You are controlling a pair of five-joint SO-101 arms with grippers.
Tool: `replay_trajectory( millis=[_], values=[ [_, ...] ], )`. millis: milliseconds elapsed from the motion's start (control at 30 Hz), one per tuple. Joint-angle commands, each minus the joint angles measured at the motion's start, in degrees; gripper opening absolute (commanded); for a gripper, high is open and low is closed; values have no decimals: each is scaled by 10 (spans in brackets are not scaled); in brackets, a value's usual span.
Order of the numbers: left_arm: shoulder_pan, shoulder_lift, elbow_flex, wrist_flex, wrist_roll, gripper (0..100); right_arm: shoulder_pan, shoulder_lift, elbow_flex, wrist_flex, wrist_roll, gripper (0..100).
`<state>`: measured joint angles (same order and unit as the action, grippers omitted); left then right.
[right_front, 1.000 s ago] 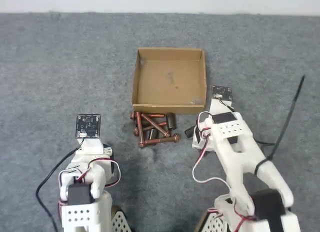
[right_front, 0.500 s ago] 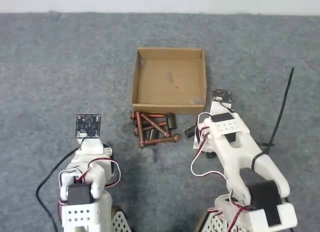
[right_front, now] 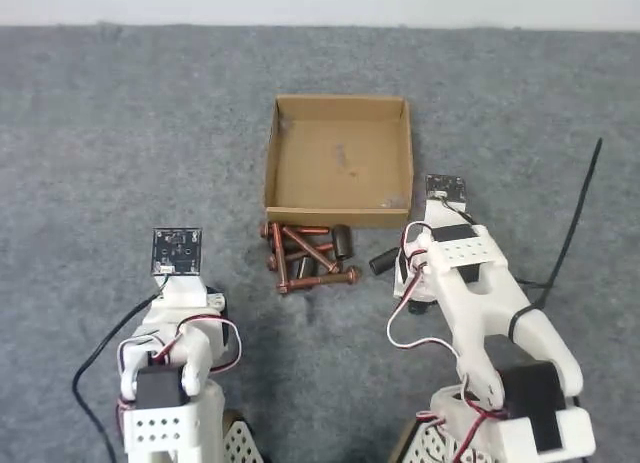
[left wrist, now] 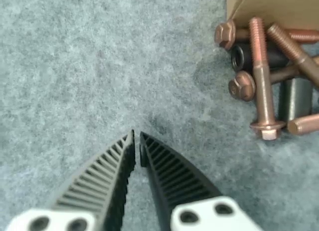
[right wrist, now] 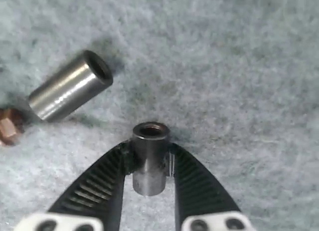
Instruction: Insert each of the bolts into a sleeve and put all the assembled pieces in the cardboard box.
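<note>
Bolts [right_front: 305,255] were lying in a messy copper pile on the grey carpet [right_front: 120,133], right up against the front wall of the cardboard box [right_front: 335,216]. We spotted a couple of dark sleeves [left wrist: 294,98] mixed in with them. The right gripper [right wrist: 148,152] had its jaws pinched on a sleeve [right wrist: 148,163], held end-on so we were looking straight into its open bore. A loose sleeve [right wrist: 70,93] lay on its side on the carpet just beside it, between that gripper and the pile, with its far end close to a bolt head. The left gripper [left wrist: 136,141] had its jaws closed together with nothing in them, over bare carpet a little off to the side of the pile.
</note>
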<state>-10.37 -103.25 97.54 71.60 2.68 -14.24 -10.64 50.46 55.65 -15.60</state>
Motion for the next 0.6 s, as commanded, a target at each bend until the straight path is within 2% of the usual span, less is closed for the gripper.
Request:
replay_trajectory(
  millis=[0, 167, 467, 567],
  values=[
    [-3, -12, -10, -34, -2, 12, 8, -29, -9, -7, 10, 6],
    [-4, -11, -10, -87, -1, 12, 15, -29, -9, -7, 39, 6],
    [-4, -11, -10, -102, -4, 12, 17, -31, 4, -6, 49, 6],
    [-2, -12, -10, -132, -4, 12, 17, -30, 9, -7, 49, 6]
  ],
)
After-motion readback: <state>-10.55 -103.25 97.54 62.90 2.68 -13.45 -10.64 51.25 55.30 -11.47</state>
